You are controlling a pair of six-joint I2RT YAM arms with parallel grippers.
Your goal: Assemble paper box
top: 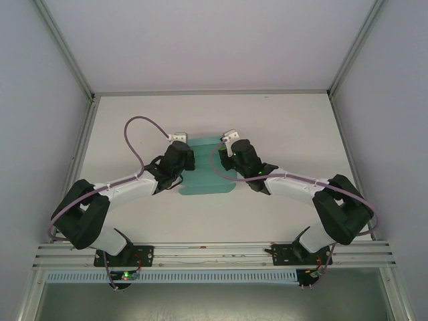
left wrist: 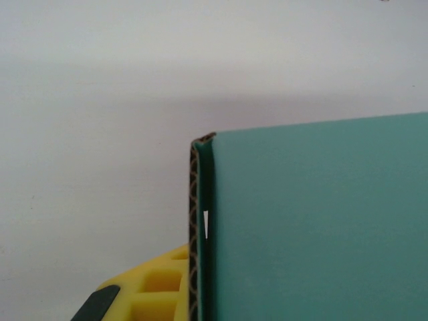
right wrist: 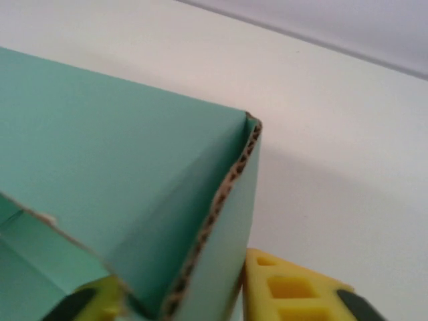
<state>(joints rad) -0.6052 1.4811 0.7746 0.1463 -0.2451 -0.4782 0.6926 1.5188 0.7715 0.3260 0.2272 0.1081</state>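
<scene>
The teal-green paper box (top: 208, 175) lies partly folded on the white table, with its side walls raised between my two grippers. My left gripper (top: 182, 156) holds the box's left wall. In the left wrist view one yellow finger (left wrist: 155, 289) presses against the wall's corrugated edge (left wrist: 194, 221), and the other finger is hidden behind the teal panel (left wrist: 314, 221). My right gripper (top: 231, 151) is closing on the right wall. Its yellow fingers (right wrist: 289, 293) sit on either side of the folded wall (right wrist: 221, 221).
The white table (top: 287, 127) stretches on all sides of the box inside pale enclosure walls. Both arms reach in from the near edge, and their purple cables (top: 134, 134) loop beside them. An aluminium rail (top: 214, 253) runs along the front.
</scene>
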